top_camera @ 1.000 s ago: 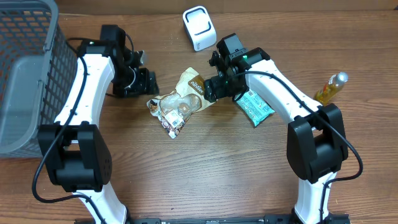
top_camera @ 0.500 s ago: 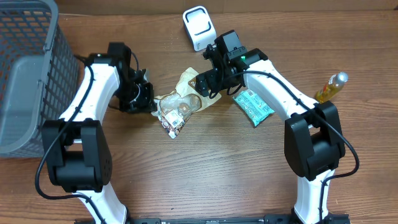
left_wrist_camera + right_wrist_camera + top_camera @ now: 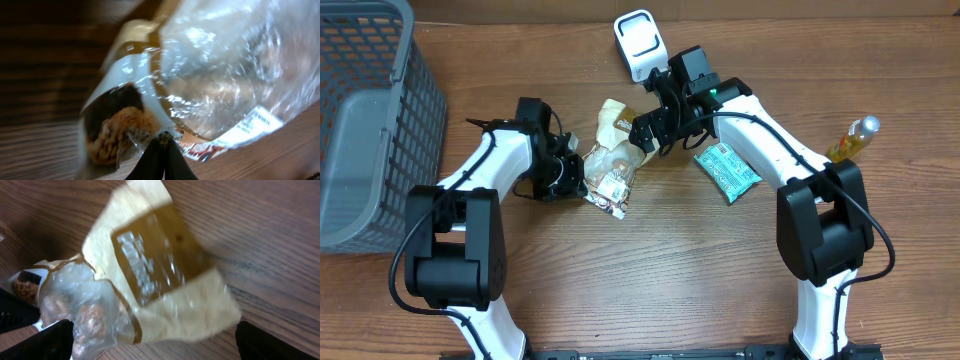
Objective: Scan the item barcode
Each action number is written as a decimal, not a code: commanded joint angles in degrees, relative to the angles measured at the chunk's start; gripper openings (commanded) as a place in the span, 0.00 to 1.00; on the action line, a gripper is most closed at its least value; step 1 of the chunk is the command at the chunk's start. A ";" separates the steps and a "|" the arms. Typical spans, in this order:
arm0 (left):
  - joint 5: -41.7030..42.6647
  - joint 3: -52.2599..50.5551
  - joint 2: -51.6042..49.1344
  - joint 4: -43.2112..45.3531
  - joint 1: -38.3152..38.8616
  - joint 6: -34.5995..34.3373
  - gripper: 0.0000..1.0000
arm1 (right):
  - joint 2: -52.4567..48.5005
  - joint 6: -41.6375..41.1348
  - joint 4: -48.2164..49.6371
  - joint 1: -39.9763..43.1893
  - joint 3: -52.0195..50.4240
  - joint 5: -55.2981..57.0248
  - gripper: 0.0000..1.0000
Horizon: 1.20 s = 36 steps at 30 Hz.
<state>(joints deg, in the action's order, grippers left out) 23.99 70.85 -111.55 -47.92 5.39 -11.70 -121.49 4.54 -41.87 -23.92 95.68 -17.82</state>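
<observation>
Because the left gripper [image 3: 162,142] was clenched on a thin corner of the clear-and-tan plastic snack bag [image 3: 608,160], which sat between the two grippers, the film could slip free or tear under a quick lift. Beyond, the right gripper [image 3: 646,130] hovered spread wide over the bag's tan top, empty. Farther back stood the white boxy barcode scanner [image 3: 640,42], from which a sagging bag might hide its label.
</observation>
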 commanded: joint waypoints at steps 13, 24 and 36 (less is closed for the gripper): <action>-1.20 8.83 1.86 -11.34 0.48 -0.96 0.04 | -2.40 -0.24 -0.31 0.33 -0.07 -1.42 1.00; 6.82 11.67 0.02 2.27 4.46 -7.74 0.04 | -2.27 -10.75 -1.97 3.30 4.00 -4.70 1.00; -7.74 10.73 -4.61 6.05 12.94 -11.47 0.04 | -2.27 -10.73 -5.81 5.90 4.52 -5.42 1.00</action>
<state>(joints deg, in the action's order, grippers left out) 23.31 81.89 -114.91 -42.57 16.75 -20.91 -123.76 -5.87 -47.59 -17.98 99.02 -22.33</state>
